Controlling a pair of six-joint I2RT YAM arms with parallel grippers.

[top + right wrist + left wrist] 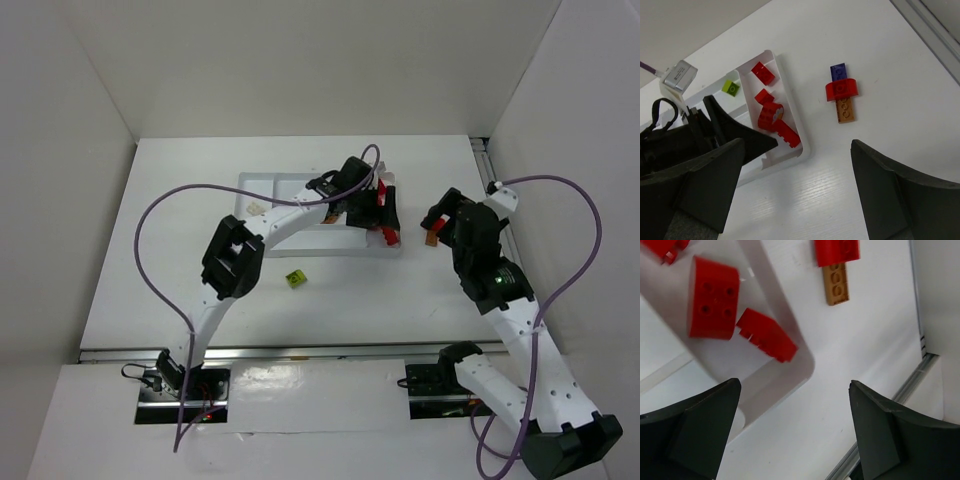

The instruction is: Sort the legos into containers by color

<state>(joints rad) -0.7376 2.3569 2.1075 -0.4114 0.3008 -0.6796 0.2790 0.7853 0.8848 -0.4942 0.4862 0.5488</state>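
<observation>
Legos first: one lime green brick [295, 279] lies loose on the surface [400, 300], at 7 o'clock from the tray [268, 188]. Farther, at its 3 o'clock, a blue-red-brown stack [842, 93] waits near the right claw [797, 145], which is released. Farthest, red bricks [712, 300] lie in the tray's end compartment [777, 300], with the left claw [794, 385] spread wide above, holding nothing. Lift that claw straight up, clear of the wall; the stack probably needs splitting.

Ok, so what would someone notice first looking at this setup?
Red legos sit in the white tray's right-end compartment, with the left gripper open above them. Right of the tray, a blue, red and orange-brown cluster lies on the table; a lime brick sits alone on the tray's near side.
</observation>
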